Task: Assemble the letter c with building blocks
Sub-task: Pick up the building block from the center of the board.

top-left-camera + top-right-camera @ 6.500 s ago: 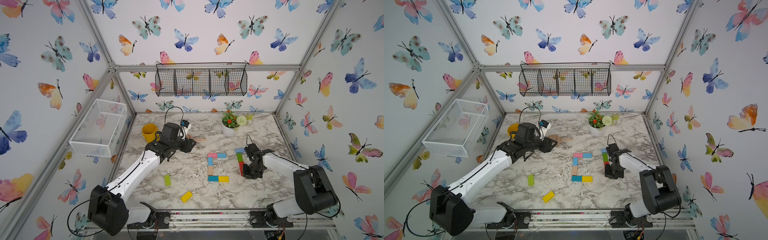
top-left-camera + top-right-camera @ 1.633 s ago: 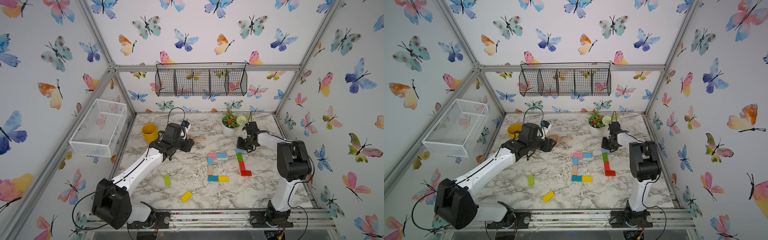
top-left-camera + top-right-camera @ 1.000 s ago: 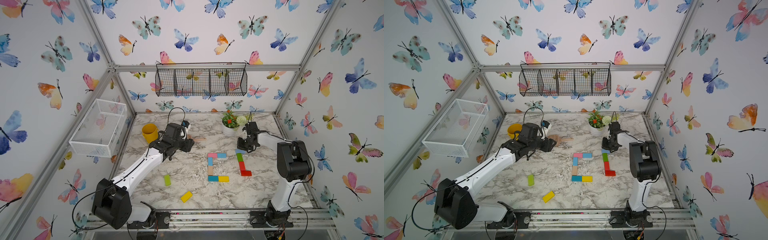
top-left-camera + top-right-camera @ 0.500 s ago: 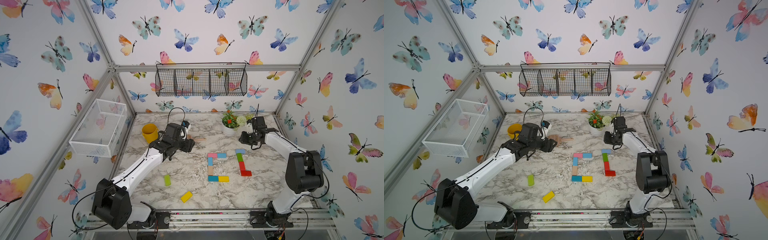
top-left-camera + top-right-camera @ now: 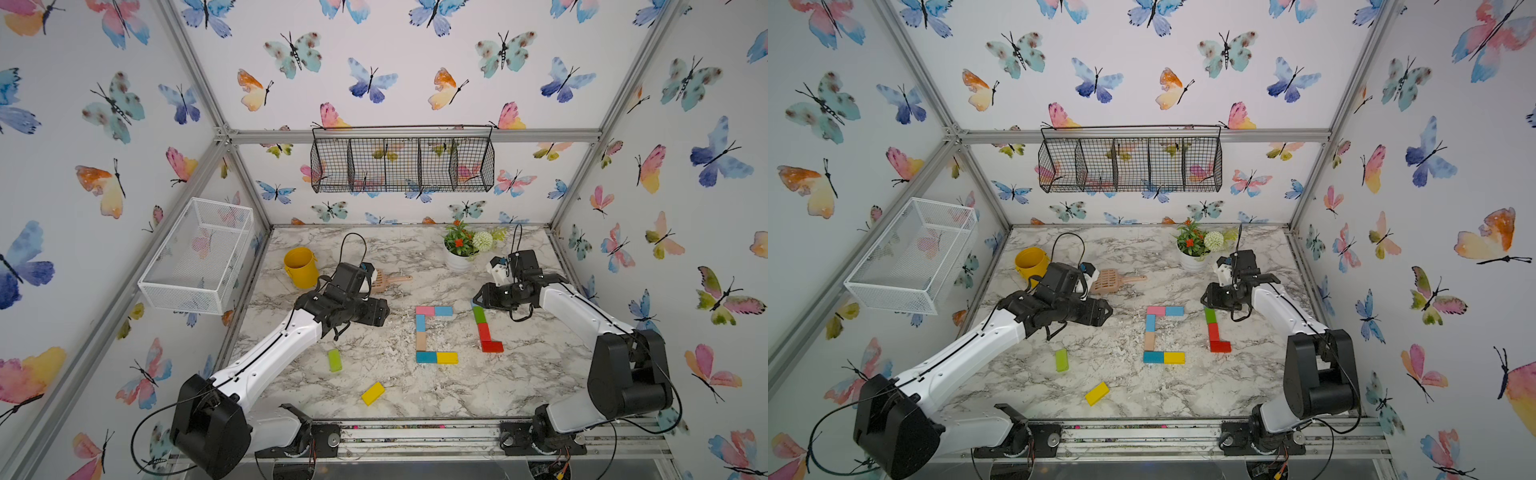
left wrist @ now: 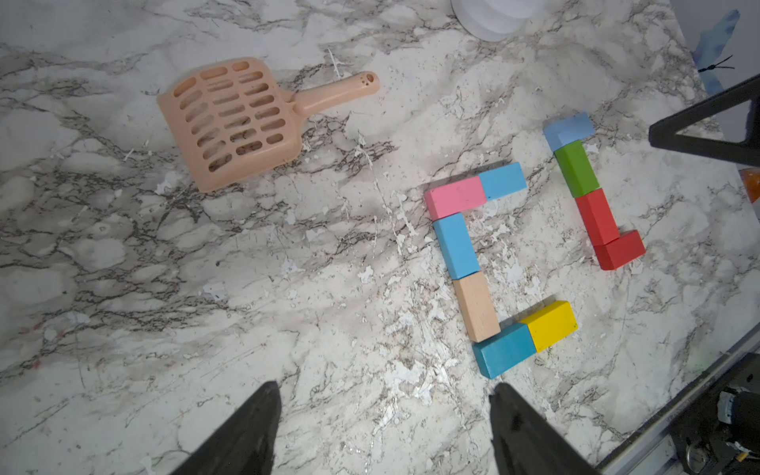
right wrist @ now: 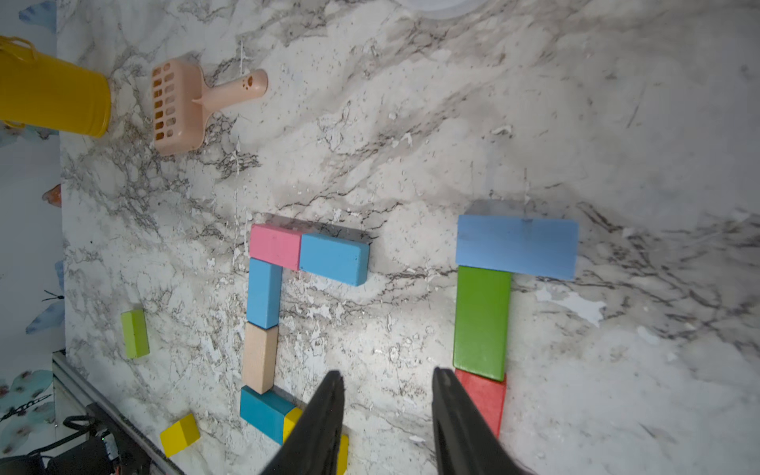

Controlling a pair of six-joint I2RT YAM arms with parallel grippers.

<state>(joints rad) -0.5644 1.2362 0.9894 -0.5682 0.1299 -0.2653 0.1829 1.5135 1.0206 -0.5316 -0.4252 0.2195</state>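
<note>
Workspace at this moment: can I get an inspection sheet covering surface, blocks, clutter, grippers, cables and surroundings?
Surface: marble tabletop, white flaked patches around the blocks.
Job's things: six-block C laid out; beside it a light blue block, green block and two red blocks form a second bracket shape; lime block and yellow block lie loose.
Clutter: tan scoop, yellow cup, flower pot.
Grippers: left gripper open, empty; right gripper open, empty, above the second shape.
Cables: black cables loop at both wrists, clear of the blocks.
Surroundings: black wire basket, white mesh basket, butterfly walls.
</note>
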